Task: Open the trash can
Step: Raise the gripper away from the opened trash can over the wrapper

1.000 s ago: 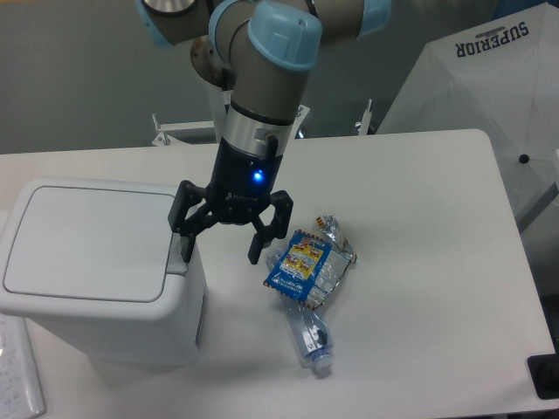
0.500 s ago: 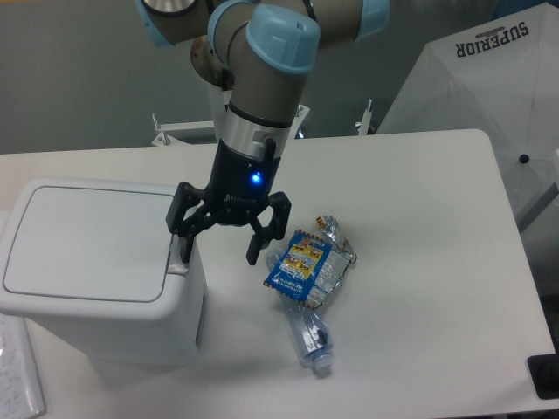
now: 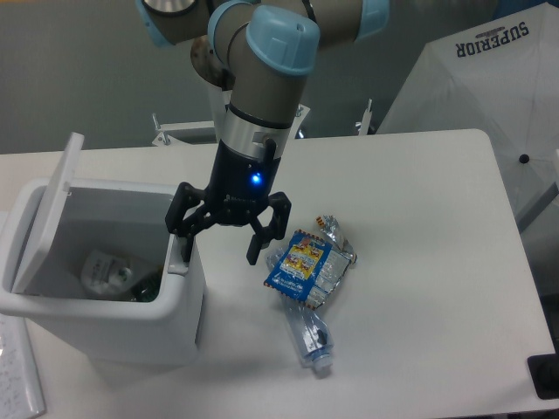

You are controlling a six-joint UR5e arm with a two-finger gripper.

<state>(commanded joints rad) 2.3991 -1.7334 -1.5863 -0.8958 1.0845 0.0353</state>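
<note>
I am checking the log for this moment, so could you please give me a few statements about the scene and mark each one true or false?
1. The lid of the trash can stands raised on the side away from the gripper. True.
2. The trash can is empty. False: some rubbish lies inside it.
3. The gripper is shut on the snack packet. False: its fingers are spread, and the packet lies on the table.
4. One gripper finger is at the rim of the trash can. True.
5. The plastic bottle stands upright. False: it lies on its side.
</note>
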